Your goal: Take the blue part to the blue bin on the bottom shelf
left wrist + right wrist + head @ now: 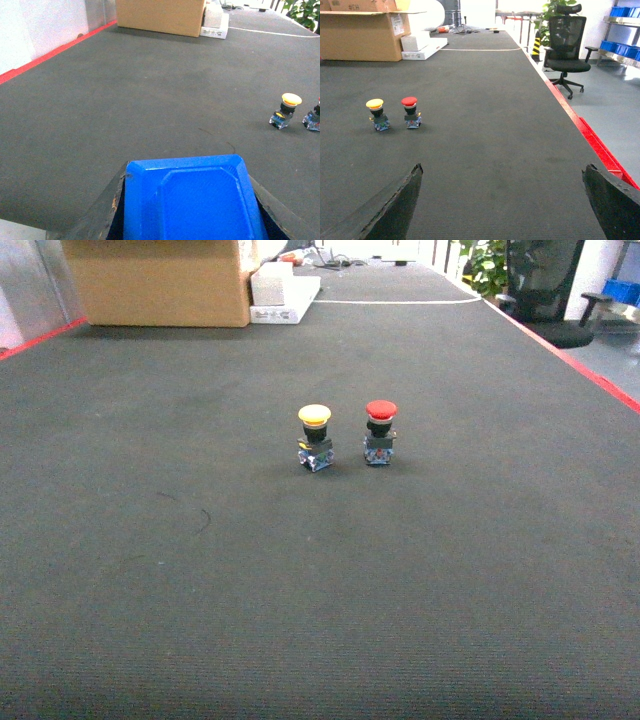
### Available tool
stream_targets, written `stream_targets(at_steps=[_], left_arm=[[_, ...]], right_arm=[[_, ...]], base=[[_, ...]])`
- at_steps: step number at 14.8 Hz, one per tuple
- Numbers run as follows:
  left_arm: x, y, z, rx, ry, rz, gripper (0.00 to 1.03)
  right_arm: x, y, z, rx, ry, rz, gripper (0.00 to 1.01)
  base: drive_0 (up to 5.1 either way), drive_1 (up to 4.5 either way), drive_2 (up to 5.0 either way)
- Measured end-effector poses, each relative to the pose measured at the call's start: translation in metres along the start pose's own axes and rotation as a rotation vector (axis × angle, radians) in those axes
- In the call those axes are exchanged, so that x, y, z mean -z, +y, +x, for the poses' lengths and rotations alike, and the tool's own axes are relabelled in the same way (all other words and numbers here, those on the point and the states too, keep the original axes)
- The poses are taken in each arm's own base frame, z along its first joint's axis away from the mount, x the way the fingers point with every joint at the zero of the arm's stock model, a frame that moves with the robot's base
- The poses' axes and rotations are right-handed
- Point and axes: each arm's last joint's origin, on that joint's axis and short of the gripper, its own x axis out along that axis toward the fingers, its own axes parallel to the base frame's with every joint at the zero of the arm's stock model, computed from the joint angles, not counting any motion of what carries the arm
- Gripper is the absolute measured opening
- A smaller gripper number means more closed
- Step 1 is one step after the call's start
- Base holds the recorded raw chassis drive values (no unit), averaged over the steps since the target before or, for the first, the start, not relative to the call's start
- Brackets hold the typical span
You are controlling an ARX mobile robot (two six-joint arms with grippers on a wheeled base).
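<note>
Dark grey carpeted tabletop (320, 590) with red tape edging (590, 135). Left gripper (187, 210) is clamped around a blue part (192, 200), fingers (100, 215) tight on both sides of it. Right gripper (502, 200) spread wide, holds nothing. Yellow push-button (315, 436) and red push-button (380, 431) stand side by side, ahead of both grippers. Cardboard box (160, 280) far beyond; office chair (566, 47) and blue bins (622, 11) beyond right fingers.

Blue part (192, 200) cut off at the bottom edge, perhaps a bin; red button (315, 116) cropped.
</note>
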Motion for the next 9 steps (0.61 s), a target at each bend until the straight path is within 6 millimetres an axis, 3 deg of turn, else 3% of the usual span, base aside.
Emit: stream_targets(at_steps=[9], left_arm=[[0.0001, 0.0, -0.0001, 0.002, 0.001, 0.001, 0.44]], right_arm=[[-0.0003, 0.0, 0.0, 0.0, -0.003, 0.0, 0.98]], base=[[0.0, 0.0, 0.0]])
